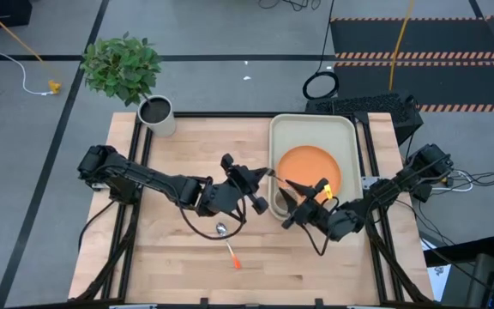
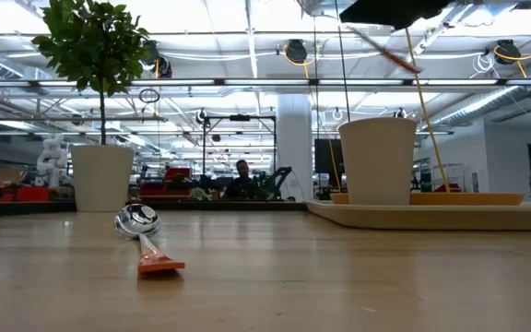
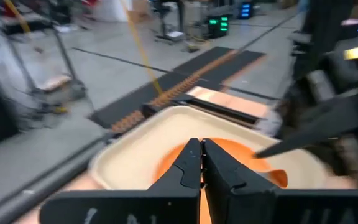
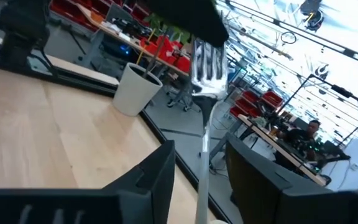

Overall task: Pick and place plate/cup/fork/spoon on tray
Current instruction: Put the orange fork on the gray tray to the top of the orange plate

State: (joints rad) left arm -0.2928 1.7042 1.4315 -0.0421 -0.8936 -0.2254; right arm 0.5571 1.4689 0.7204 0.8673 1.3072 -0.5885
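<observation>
- The bench (image 1: 187, 172) is carrying the tray (image 1: 290, 137) along its right edge, toward the far right corner.
- The plate (image 1: 303, 163) is already lying in the middle of the tray, and the cup (image 2: 377, 159) is standing on the tray too, at its edge beside the plate.
- The right hand (image 1: 303, 199) is hovering over the tray's near end, its fingers open around the fork (image 4: 207, 68), whose tines are pointing up past them; the fork step looks to be in hand.
- The next move is calling for closing the right fingers on the fork and then parting the left ones.
- The left hand (image 1: 251, 184) is hanging over mid-bench just beside the tray, its fingers pressed together and holding the fork by its tine end.
- The spoon (image 1: 228, 242) is lying on the bench toward the near edge, untouched, waiting for its turn.
</observation>
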